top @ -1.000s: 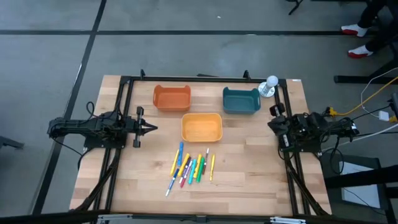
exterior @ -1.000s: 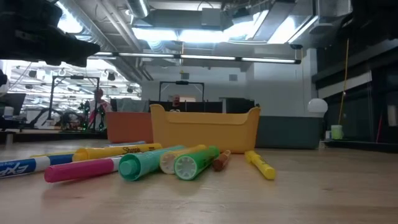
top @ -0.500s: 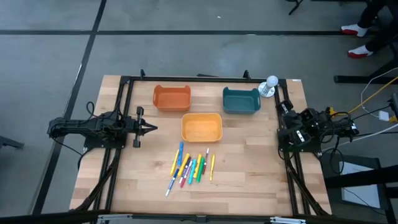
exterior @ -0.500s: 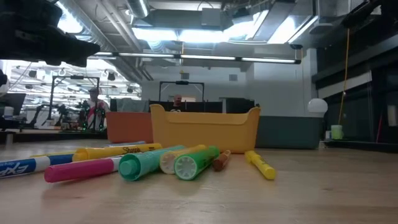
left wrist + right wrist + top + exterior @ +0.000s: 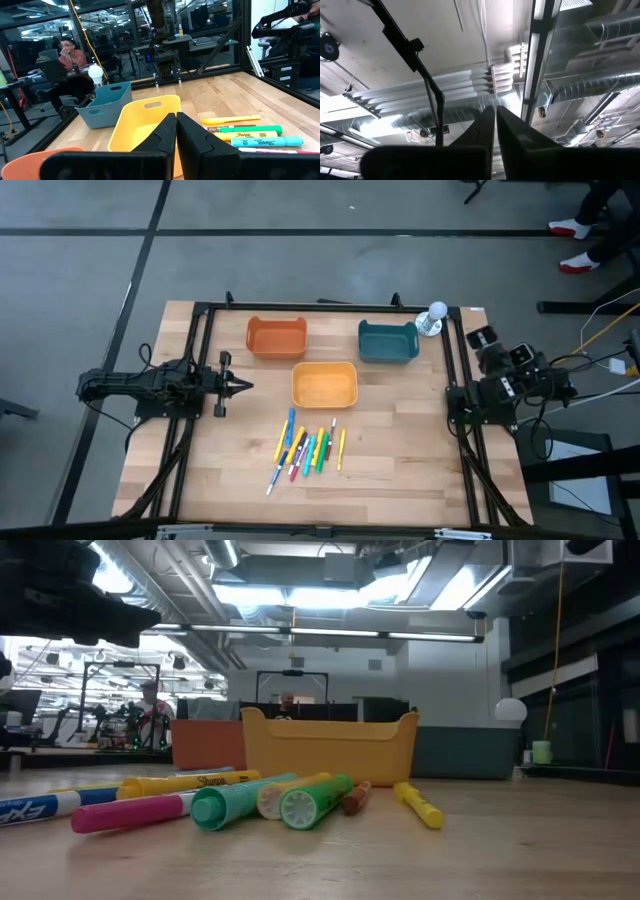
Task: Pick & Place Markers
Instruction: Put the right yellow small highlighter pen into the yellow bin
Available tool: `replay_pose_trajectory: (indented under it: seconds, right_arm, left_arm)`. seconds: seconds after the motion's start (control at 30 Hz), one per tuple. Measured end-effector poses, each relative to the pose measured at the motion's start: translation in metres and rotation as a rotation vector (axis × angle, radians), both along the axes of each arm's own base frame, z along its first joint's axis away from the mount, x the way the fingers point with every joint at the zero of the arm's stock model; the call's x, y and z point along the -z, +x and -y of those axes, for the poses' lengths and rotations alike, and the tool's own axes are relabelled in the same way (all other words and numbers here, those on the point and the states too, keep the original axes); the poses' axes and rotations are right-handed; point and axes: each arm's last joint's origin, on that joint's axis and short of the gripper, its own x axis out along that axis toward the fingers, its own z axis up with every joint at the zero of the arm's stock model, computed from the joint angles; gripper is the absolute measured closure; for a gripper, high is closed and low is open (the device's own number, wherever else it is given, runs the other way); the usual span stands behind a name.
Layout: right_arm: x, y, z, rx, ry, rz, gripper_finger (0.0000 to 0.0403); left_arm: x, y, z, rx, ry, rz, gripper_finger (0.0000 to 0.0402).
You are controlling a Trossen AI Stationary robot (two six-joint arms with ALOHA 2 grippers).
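1. Markers (image 5: 307,448): a loose fan of pens lying flat on the table (image 5: 400,470), just on the near side of the yellow bin (image 5: 324,384) and well apart from both arms. None is in a bin yet.
2. Long axis: in the high view most of the pens run roughly front to back across the table, a few splayed slightly; the low view shows their capped ends side by side, several touching.
3. Left gripper (image 5: 246,386): held level at the table's left side, fingers pressed together and holding nothing, tip aimed toward the yellow bin. The markers lie ahead of it and off to one side, toward the table's near edge; its wrist view shows them beside the yellow bin.
4. Right gripper (image 5: 495,120): at the right edge of the table, fingers likewise closed and empty; its wrist view shows only ceiling, so it points upward, away from the pens.
5. Judgement: the left arm appears somewhat nearer and better aimed. A grasp would call for opened fingers set across a pen's long axis, taking an outer pen first, since the middle ones lie too close together.
6. Orange bin (image 5: 276,337) and teal bin (image 5: 387,341): at the far side.
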Motion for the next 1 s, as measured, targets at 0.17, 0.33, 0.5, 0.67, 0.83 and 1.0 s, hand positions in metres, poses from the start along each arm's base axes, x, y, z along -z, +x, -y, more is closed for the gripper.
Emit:
replay_pose_trajectory:
  seconds: [0.17, 0.33, 0.5, 0.67, 0.83, 1.0]
  right_arm:
    - [-0.019, -0.007, 0.001, 0.005, 0.0, 0.017, 0.0382]
    - [-0.04, -0.008, 0.001, 0.012, -0.011, -0.027, 0.0382]
    - [-0.064, -0.005, 0.001, 0.017, -0.009, -0.081, 0.0382]
    - [-0.085, 0.004, 0.0, 0.032, -0.031, -0.142, 0.0382]
    - [-0.105, 0.016, -0.002, 0.031, -0.042, -0.197, 0.0382]
    - [-0.123, 0.034, -0.005, 0.03, -0.052, -0.252, 0.0382]
  left_arm:
    - [0.0, 0.0, 0.0, 0.0, 0.0, -0.001, 0.0389]
    - [0.0, 0.0, 0.0, 0.0, 0.0, -0.001, 0.0391]
    - [0.0, 0.0, 0.0, 0.0, 0.0, -0.001, 0.0393]
    - [0.0, 0.0, 0.0, 0.0, 0.0, -0.001, 0.0389]
    - [0.0, 0.0, 0.0, 0.0, 0.0, -0.001, 0.0392]
    - [0.0, 0.0, 0.0, 0.0, 0.0, 0.0, 0.0392]
